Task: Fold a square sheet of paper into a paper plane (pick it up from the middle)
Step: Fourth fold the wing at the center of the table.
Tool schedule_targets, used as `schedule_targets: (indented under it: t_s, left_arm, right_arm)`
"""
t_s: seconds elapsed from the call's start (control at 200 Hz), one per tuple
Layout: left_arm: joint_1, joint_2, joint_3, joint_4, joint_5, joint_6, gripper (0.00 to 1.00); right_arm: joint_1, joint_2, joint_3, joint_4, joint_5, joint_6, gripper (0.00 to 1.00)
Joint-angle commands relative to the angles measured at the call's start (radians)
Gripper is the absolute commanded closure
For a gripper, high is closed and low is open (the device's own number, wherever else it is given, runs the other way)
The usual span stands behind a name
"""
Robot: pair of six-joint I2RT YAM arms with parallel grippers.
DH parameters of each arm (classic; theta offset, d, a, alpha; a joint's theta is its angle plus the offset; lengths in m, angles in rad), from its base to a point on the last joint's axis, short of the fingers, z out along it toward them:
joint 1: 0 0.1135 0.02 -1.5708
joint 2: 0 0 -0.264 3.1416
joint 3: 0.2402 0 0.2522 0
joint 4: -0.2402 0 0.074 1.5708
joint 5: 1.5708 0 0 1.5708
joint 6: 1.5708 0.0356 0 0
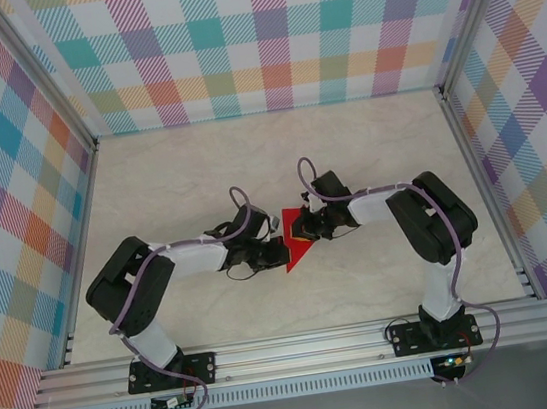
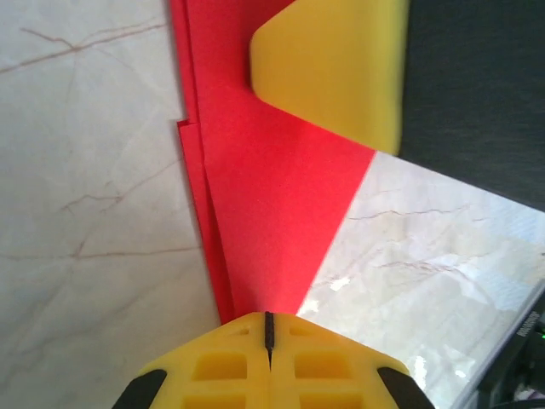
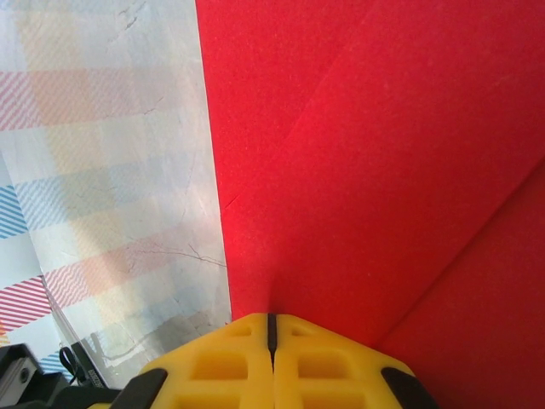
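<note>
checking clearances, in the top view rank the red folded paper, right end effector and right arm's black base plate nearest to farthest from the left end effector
From the left end effector:
1. Red folded paper, right at its tips, centre table.
2. Right end effector, just beyond, over the paper.
3. Right arm's black base plate, near edge, right side.

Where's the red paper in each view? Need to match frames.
Top external: red paper, table centre.
Left wrist: paper runs from the top edge down to the yellow fingers.
Right wrist: paper covers the right two-thirds.
Shared landmark: pale marbled table beneath it.
</note>
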Motion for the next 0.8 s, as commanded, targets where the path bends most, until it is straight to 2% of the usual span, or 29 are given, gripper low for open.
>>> schedule_targets:
  t_s: [0.0,0.32,0.475,0.65,0.795]
  left_arm:
    - [0.008,-0.039,-0.003,0.042,0.021,-0.086,0.97]
    - [0.009,0.084,-0.010,0.168,0.097,-0.161,0.96]
    - [0.009,0.098,-0.039,0.074,0.070,-0.152,0.97]
    - [0.009,0.044,-0.132,0.062,0.057,-0.149,0.97]
    - [0.005,0.030,-0.159,0.040,0.106,-0.125,0.95]
  right_arm:
    - [0.000,0.055,-0.045,-0.054,0.111,0.006,0.95]
    - [0.000,0.057,-0.043,-0.057,0.109,0.011,0.95]
    - [0.000,0.055,-0.046,-0.063,0.116,0.011,0.94]
    - [0.000,0.049,-0.042,-0.074,0.120,0.005,0.94]
    - [0.000,0.046,-0.039,-0.083,0.123,0.003,0.94]
